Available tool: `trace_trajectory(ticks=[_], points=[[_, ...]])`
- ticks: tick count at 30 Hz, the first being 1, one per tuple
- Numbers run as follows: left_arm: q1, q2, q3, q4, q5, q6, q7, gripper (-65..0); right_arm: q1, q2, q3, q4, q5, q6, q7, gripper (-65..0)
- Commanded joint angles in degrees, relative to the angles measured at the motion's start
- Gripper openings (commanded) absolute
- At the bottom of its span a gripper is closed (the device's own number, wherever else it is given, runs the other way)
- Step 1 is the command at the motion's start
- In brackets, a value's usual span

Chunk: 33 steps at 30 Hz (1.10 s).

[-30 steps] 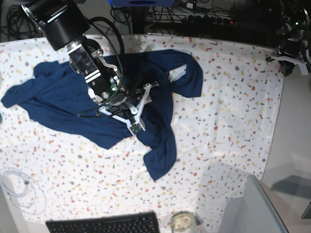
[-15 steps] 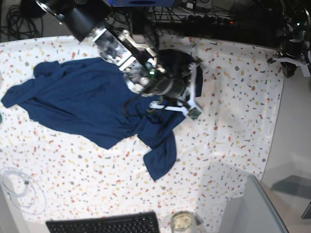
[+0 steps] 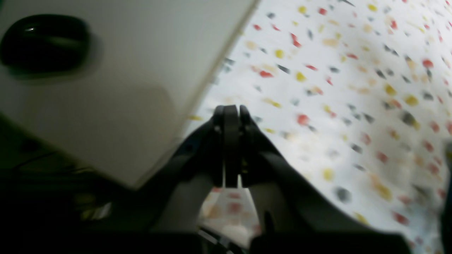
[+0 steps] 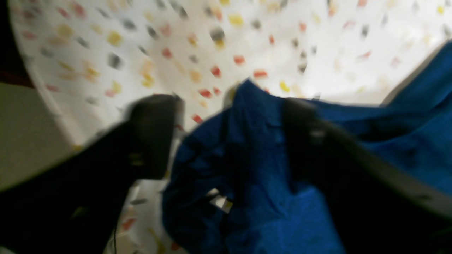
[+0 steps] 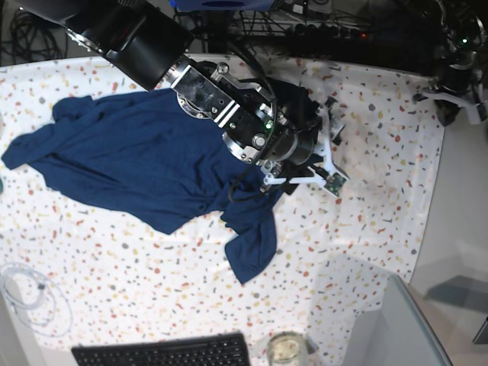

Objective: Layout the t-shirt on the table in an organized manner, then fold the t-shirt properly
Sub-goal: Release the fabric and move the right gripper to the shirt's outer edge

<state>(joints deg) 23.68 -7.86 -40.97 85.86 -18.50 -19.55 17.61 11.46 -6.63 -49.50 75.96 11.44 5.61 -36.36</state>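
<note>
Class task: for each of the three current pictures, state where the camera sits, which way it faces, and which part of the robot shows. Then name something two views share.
Base: high above, looking down on the table, the t-shirt and the right arm stretched across it.
Left wrist: on the left arm, looking past its shut left claw at the table edge and a grey surface.
Right wrist: on the right arm, looking down between the open fingers of the right claw at bunched navy cloth.
Shared: the t-shirt and speckled tabletop appear in base and right wrist.

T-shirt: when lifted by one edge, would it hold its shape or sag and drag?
Probably sag: the t-shirt lies in soft creases and bunches between the right gripper's open jaws. It looks thin and light, so it would likely trail across the table.
</note>
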Motion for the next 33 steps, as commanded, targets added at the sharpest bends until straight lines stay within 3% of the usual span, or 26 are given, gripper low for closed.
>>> trace_trajectory(ticks=[1,6,11,14,17,18,24,26,28,33], points=[[0.1,-0.7,0.6,0.8,-0.4,0.0,-1.1,-65.0,0.4,1.1,0.7,4.1,0.2,0.1,0.4,-15.8],[0.3,-0.5,5.3,0.8,-0.4,0.0,-1.1,-65.0,-5.2,8.1,8.0,18.5,0.2,0.1,0.0,-18.3],[0.5,-0.3,11.9,0.7,-0.4,0.0,-1.1,-65.0,-10.3,11.3,19.5,21.5,0.2,0.1,0.0,-26.7],[0.5,0.9,14.6,0.5,-0.5,0.0,-1.1,-65.0,-10.5,11.4,21.1,17.6,0.1,0.2,0.0,-42.3],[0.4,2.1,16.6,1.1,-0.4,0.0,-1.1,-65.0,-10.4,11.7,22.8,14.2,0.1,0.0,0.1,-62.7],[0.4,2.5,17.5,1.7,-0.4,0.0,-1.1,-65.0,-10.8,12.2,25.7,13.9,0.1,0.0,0.3,-65.0],[0.5,2.5,24.1,7.5,-1.0,0.0,-1.1,-65.0,-15.4,12.7,48.2,13.6,0.1,0.1,0.4,-64.7],[-0.2,2.5,26.5,10.0,-0.8,0.3,-1.1,-65.0,-15.9,14.4,53.8,12.5,0.0,0.1,0.4,-64.8],[-4.0,2.5,30.9,11.1,-0.4,0.5,-0.9,-65.0,-15.5,16.9,57.3,9.9,0.0,0.2,0.4,-64.8],[-17.0,2.2,43.2,2.1,-0.4,6.1,4.9,-65.0,-13.4,21.9,59.5,1.9,0.0,0.2,0.4,-64.8]])
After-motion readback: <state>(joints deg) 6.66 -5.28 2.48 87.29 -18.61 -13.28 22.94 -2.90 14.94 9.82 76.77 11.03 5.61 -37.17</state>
